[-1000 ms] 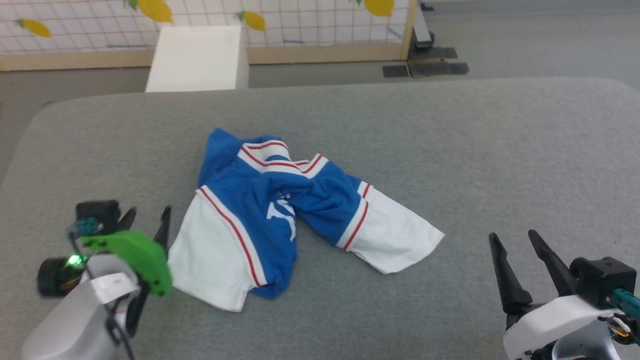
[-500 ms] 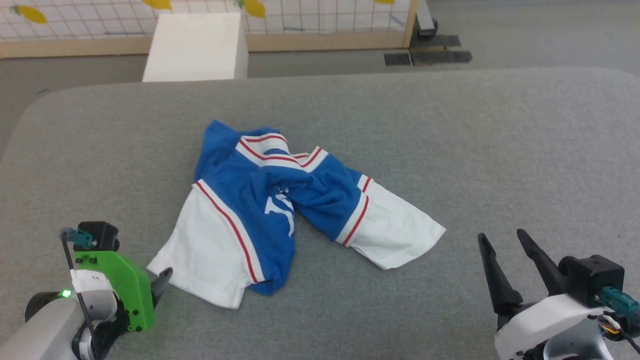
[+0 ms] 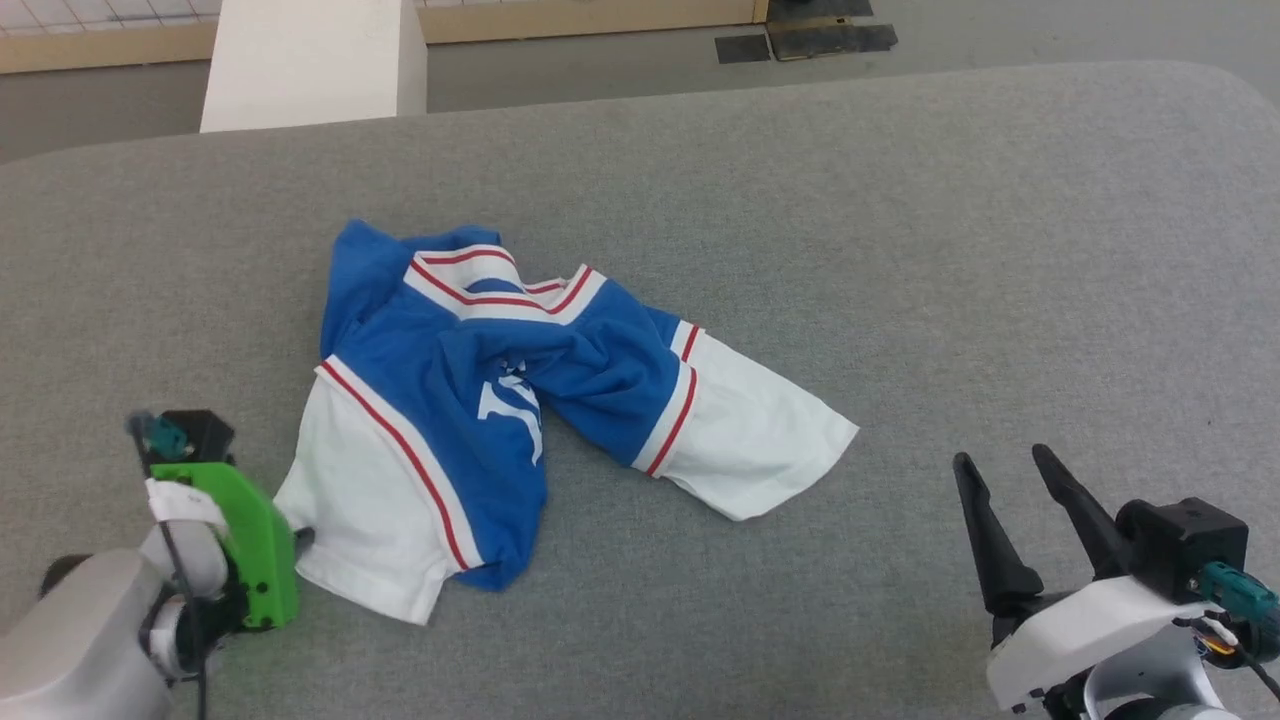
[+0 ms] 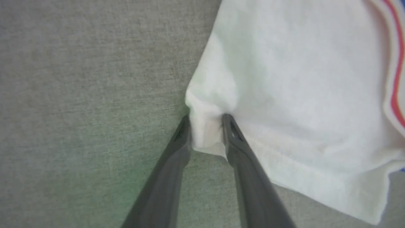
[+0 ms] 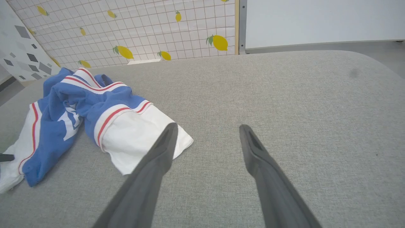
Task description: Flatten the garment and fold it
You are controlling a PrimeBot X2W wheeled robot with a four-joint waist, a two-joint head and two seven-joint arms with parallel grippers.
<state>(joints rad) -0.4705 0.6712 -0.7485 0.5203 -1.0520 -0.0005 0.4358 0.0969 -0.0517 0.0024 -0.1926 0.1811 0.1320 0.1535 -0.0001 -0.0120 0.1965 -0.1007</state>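
1. A bright blue jersey T-shirt [image 3: 470, 380] with white sleeves and thin red stripes is seen lying crumpled on the grey fabric surface [image 3: 950, 230], toward 9 o'clock from the middle of the head view.
2. Part of a white number is shown on the blue cloth. It is folded in on itself and cannot be read in full.
3. One white sleeve [image 3: 370, 520] is spread toward 7 o'clock of the shirt, and the other sleeve [image 3: 760, 440] toward 4 o'clock.
4. The left claw [image 4: 206, 126] is placed at the outer corner of the 7 o'clock sleeve. A bunched fold of the white hem is pinched between its narrow-set fingers, and both fingers are touching the cloth.
5. The right claw [image 3: 1000, 458] is held at 4 o'clock in the head view, well apart from the shirt, with its fingers spread wide over bare surface.
6. A white block [image 3: 310, 60] is seen beyond the surface's far edge at 11 o'clock.
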